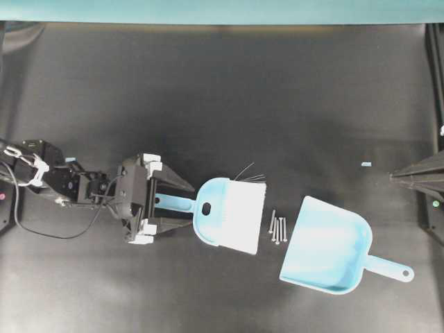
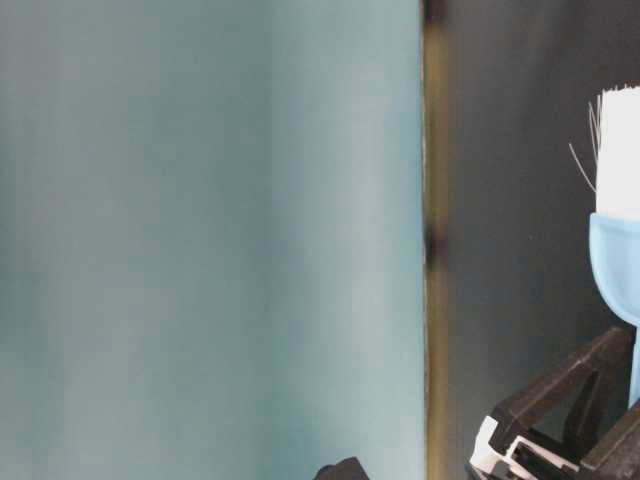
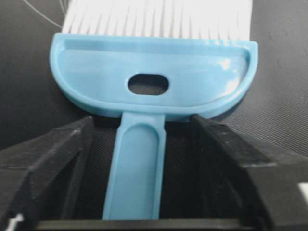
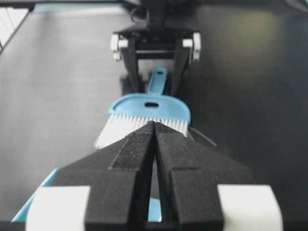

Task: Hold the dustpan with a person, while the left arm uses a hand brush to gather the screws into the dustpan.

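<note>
One view looks straight down on the surface (image 1: 222, 104), one looks down on its edge, and both close wrist views face the hand brush (image 3: 154, 82) from opposite ends

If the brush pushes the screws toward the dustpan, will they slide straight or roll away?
The screws are thin round metal shafts lying side by side, parallel to the bristle edge of the brush, so they will probably roll ahead of it. They look light, so some may scatter. The dustpan mouth faces them closely, which should help.

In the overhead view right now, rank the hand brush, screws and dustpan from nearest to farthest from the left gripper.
1. Hand brush: its handle lies between the left gripper fingers.
2. Screws: just beyond the bristles.
3. Dustpan: farthest, right of the screws.
</note>
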Controlling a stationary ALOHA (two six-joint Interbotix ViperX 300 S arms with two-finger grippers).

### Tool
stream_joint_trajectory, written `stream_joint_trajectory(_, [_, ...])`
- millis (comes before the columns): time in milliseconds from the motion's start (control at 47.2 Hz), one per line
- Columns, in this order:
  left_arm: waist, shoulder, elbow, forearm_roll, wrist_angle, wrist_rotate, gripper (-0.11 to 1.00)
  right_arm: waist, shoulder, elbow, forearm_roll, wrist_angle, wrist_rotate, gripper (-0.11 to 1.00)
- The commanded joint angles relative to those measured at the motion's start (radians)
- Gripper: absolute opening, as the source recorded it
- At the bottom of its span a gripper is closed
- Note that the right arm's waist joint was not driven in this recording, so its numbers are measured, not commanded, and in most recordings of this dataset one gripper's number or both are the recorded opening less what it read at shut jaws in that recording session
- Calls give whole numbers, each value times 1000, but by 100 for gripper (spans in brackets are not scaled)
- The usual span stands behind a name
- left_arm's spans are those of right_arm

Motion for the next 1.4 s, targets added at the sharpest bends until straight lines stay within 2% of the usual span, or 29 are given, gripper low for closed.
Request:
stream_joint_trajectory(0, [0,9,-3,-2,44,5,71,0,3,-6,0,3,-6,-1])
stream_joint_trajectory(63, [-3,3,-5,0,57,5,60,0,3,-3,-2,21,-6,-1])
stream_joint_trajectory(190, [-6,-28,-3,0,77,6,29,0,3,2,-2,101,-6,-1])
stream_joint_trajectory(360, [-5,-78,-12,0,112,6,31,0,2,11,0,94,-3,-1])
stream_joint_trajectory(487, [0,-141,-40,0,230,6,31,0,2,26,-2,86,-5,-1])
stream_joint_trajectory(656, [-2,-270,-126,-2,537,23,31,0,2,35,0,75,-3,-1])
stream_joint_trajectory(804, [-8,-390,-221,0,815,100,31,0,0,35,-2,75,-3,-1])
stream_joint_trajectory(974, [-8,-479,-308,0,1022,161,31,0,-2,35,0,75,-3,-1])
stream_joint_trajectory(1143, [-2,-488,-407,0,1220,204,31,0,-3,35,0,75,-3,-1])
stream_joint_trajectory(1291, [8,-439,-561,0,1539,227,31,0,-5,35,-2,77,-3,-1])
stream_joint_trajectory(1376, [17,-390,-644,2,1669,238,31,0,-6,35,0,75,-3,-1])
